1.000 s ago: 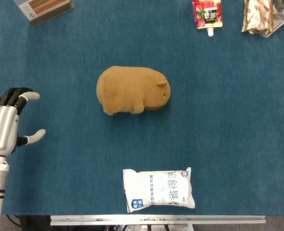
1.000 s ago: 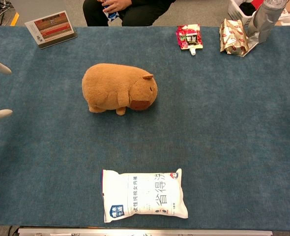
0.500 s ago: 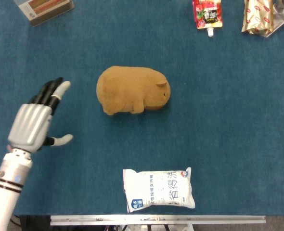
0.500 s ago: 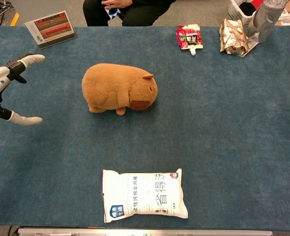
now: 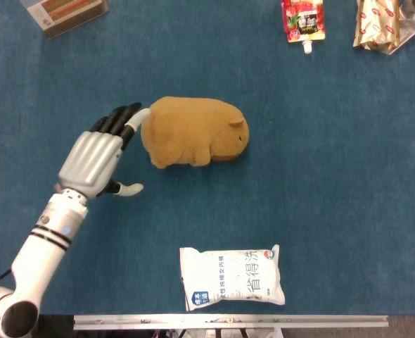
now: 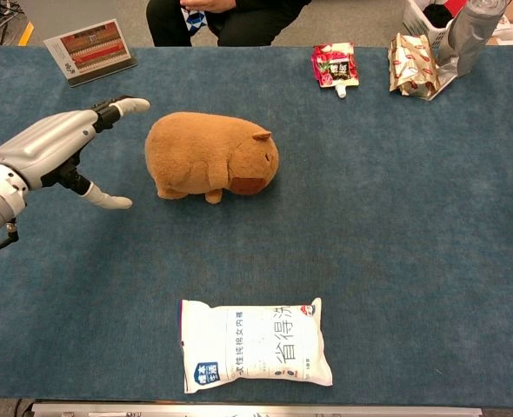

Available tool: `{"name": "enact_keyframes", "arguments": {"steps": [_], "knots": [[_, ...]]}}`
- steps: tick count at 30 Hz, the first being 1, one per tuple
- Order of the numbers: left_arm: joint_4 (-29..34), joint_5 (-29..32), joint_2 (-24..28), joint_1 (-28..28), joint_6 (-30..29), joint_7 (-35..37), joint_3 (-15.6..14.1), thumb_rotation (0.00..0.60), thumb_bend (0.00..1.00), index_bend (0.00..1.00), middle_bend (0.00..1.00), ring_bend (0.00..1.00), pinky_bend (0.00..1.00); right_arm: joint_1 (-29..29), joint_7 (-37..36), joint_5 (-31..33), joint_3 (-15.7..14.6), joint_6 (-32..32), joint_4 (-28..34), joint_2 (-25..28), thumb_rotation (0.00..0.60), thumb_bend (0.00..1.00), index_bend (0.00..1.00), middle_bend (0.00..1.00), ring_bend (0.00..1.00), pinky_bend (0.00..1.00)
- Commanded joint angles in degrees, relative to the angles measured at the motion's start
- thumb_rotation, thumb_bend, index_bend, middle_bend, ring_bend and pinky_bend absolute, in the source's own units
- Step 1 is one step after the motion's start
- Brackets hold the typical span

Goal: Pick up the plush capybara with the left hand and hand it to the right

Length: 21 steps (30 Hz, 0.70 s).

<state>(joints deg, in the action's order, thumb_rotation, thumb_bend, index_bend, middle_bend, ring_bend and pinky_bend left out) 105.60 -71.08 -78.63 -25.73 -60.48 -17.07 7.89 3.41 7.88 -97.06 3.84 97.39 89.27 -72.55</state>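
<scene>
A white packet with blue print [image 5: 232, 276] is lying flat at the near edge of the blue table [image 5: 334, 176], well apart from everything else. Beyond it, the robot's left hand [image 5: 98, 156] is reaching in from the near left, spread wide and holding nothing, its thumb jutting out to the side over the cloth and its dark fingers [image 5: 123, 120] pointing at the rump of the plush capybara [image 5: 193, 132]. In the head view the fingertips are appearing right at the toy's rear; in the chest view a narrow gap is showing between the left hand [image 6: 56, 143] and the plush capybara [image 6: 211, 156], so contact cannot be confirmed. The capybara is lying on the cloth near the table's middle, its head pointing to the right. At the far edge, a booklet [image 6: 89, 49] is sitting to the left, and a red pouch [image 6: 335, 65] and a gold snack bag [image 6: 413, 65] to the right. The right hand is showing in neither view.
</scene>
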Motion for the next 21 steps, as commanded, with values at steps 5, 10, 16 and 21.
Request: {"name": "enact_keyframes", "arguments": {"steps": [5,10,16,21], "knots": [[0.5,6.08,-1.55,-4.6,3.26,-4.9,1.81,0.6,0.0,0.0,0.0,0.0,0.14,-0.09,-0.83,0.06,-0.2,-0.3,-0.88,-0.52,0.6,0.0,0.22,0.25,0.28,0.55],[-0.21,8.98,-2.97,-7.05,3.27,-7.39,2.71,0.6,0.0,0.0,0.0,0.0,0.14,-0.07,-1.21,0.33,-0.33,-0.86,-1.34,-0.8,0.6,0.0,0.22,0.25,0.28,0.54],[-1.4,11.62,-4.22,-9.41,4.01,-8.58,2.87,0.6,0.0,0.0,0.0,0.0,0.14,0.08,-1.62,0.27,-0.52,-1.38,-1.81,-1.28,0.6,0.0,0.22,0.25,0.28,0.54],[-2.91,15.0,-5.41,-11.26,5.16,-8.87,2.89,0.6,0.0,0.0,0.0,0.0,0.14,0.09,-2.02,0.37,-0.63,-1.66,-2.2,-1.57,0.6,0.0,0.22,0.25,0.28,0.54]]}}
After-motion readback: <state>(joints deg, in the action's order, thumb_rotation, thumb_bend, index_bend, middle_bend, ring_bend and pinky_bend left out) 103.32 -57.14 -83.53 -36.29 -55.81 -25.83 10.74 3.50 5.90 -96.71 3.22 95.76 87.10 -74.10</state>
